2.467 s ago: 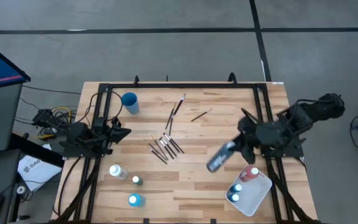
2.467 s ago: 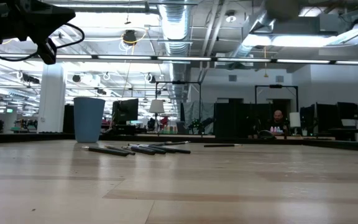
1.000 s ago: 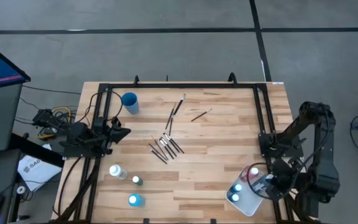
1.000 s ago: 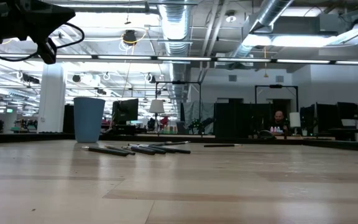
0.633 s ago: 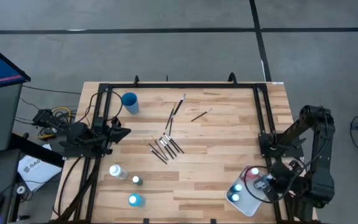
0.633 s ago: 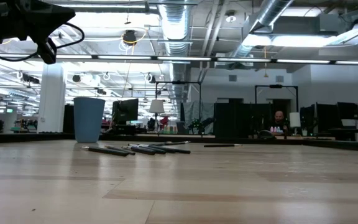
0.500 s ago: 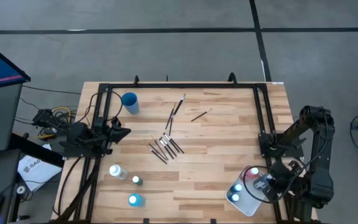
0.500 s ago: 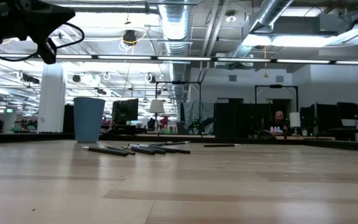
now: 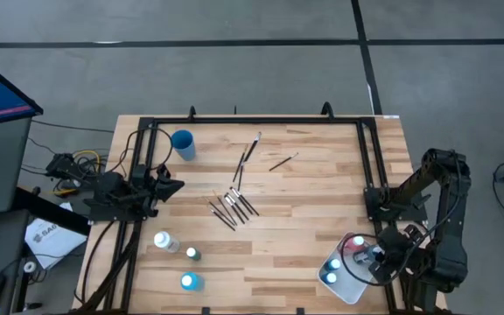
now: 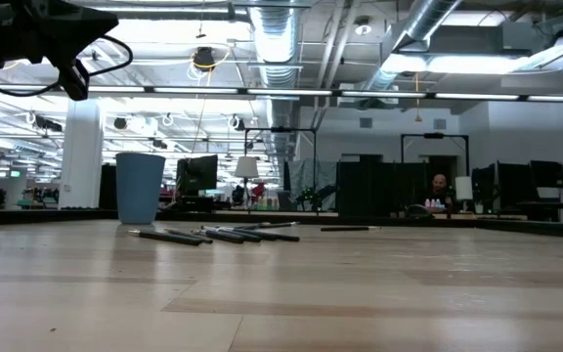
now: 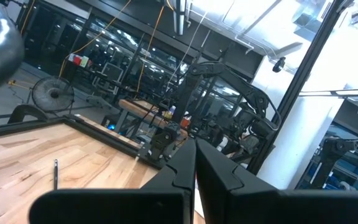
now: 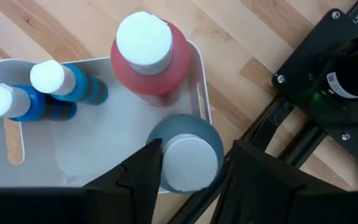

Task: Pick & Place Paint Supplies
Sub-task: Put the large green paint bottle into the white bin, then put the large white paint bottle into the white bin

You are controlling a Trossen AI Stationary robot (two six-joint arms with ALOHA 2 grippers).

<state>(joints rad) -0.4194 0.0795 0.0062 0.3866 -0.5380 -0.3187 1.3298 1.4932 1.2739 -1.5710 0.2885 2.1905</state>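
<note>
My right gripper (image 12: 191,165) hangs open over the white tray (image 12: 98,140) at the table's near right corner, pointing down. A grey-teal paint bottle (image 12: 185,134) with a white cap stands in the tray between its fingers, with a narrow gap on one side. A red bottle (image 12: 148,59) and two blue bottles (image 12: 67,81) also stand in the tray. Three more bottles (image 9: 189,282) stand at the near left. Dark paintbrushes (image 9: 233,206) lie mid-table. My left gripper (image 9: 175,185) waits shut at the left edge.
A blue cup (image 9: 182,143) stands at the far left, also seen in the low view (image 10: 140,188). Four loose brushes (image 9: 250,150) lie toward the far edge. Black frame rails (image 9: 370,175) run along the table's left and right sides. Bare wood lies between the brushes and the tray.
My right gripper has brought the grey-teal bottle from above the table's middle toward the near right corner and over the tray. Over the last second it has stayed there, and the bottle, slanted a second ago, now stands upright in the tray.
</note>
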